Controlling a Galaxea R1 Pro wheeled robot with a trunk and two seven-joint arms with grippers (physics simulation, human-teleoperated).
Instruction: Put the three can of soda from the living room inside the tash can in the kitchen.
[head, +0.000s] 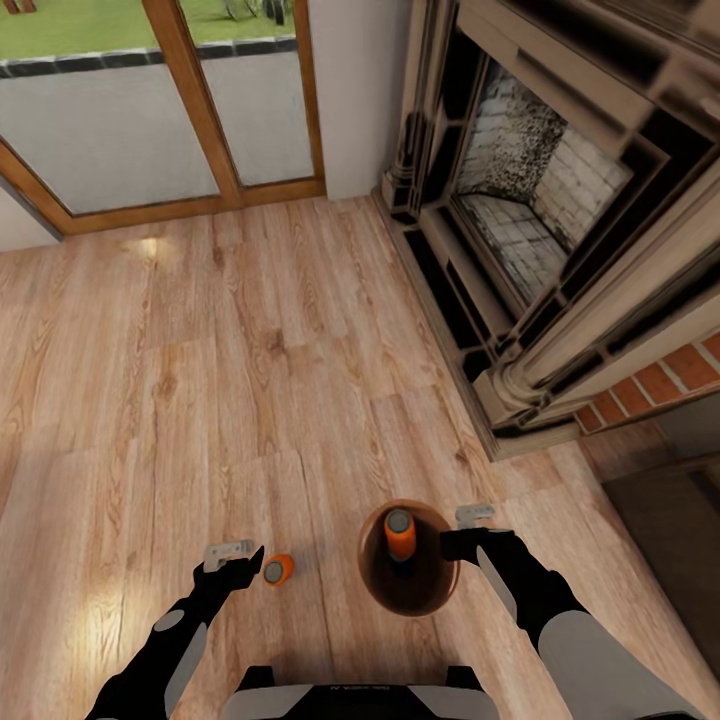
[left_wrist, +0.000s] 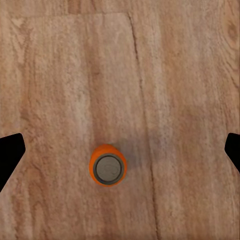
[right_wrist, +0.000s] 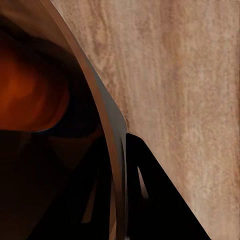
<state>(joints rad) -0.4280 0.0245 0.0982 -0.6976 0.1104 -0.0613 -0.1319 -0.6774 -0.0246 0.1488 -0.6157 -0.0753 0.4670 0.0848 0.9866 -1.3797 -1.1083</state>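
Observation:
One can of soda (head: 277, 570) (left_wrist: 107, 167) stands upright on the wood floor, its dark grey top facing up. My left gripper (head: 238, 562) hovers above it, open wide, with the fingertips (left_wrist: 10, 155) far apart on either side of it. The brown trash can (head: 408, 585) hangs at my right side, and my right gripper (head: 458, 543) (right_wrist: 122, 165) is shut on its rim (right_wrist: 102, 110). A second orange can (head: 400, 535) (right_wrist: 30, 95) stands inside the bin. The third can is out of view.
This is the living room. The brick fireplace (head: 540, 210) with its stone surround rises at the right. Wood-framed glass doors (head: 190, 110) close the far wall. Bare wood floor (head: 200, 350) stretches ahead and to the left.

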